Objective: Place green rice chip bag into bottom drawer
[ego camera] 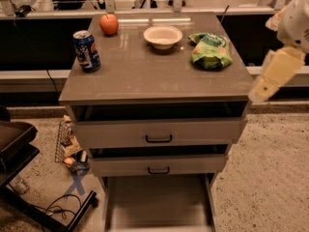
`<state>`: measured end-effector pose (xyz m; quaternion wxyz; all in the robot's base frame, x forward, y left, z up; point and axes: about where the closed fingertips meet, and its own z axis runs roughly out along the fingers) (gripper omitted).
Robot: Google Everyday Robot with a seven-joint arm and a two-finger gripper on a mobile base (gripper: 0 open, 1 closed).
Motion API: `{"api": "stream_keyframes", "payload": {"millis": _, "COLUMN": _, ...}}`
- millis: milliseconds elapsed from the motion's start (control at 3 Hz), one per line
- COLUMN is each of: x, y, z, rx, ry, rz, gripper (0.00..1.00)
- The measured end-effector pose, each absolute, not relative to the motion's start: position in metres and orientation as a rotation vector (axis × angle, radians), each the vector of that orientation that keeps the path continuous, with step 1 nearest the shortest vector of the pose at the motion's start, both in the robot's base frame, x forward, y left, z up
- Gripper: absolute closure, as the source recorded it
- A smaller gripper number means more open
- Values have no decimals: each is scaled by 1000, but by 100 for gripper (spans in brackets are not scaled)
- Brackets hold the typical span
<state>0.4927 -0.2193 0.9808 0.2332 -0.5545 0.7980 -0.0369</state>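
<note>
Grey-beige and standing pulled out, the one bottom drawer (157, 202) lay nearest, at 6 o'clock of the cabinet, its flat floor in plain sight. Above it sat two upper drawers (203, 129), each with one black bar handle and a dark gap over it. On the floor at 9 o'clock of the cabinet stood one wire basket (63, 141) of small clutter, with one dark cart (14, 144) just beyond it at the left edge. The brown cabinet top (154, 79) carried four things: one blue soda can (87, 50) at 9 o'clock, one red apple (109, 23) at 11 o'clock, one white bowl (163, 36) at 12 o'clock, and the one green rice chip bag (210, 50) at 2 o'clock, lying flat, near the bowl but apart from it. The single gripper (270, 79) hung in the air at 3 o'clock, off the cabinet's right edge and well apart from the bag; it was open
</note>
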Motion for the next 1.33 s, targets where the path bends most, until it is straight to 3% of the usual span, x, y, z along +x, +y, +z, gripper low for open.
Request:
{"api": "stream_keyframes", "payload": {"millis": 667, "x": 577, "y": -233, "z": 1001, "rx": -987, "ry": 2150, "rz": -108, "gripper": 0}}
{"api": "stream_keyframes", "payload": {"millis": 1333, "x": 601, "y": -241, "z": 1015, "rx": -736, "ry": 2178, "rz": -177, "gripper": 0}}
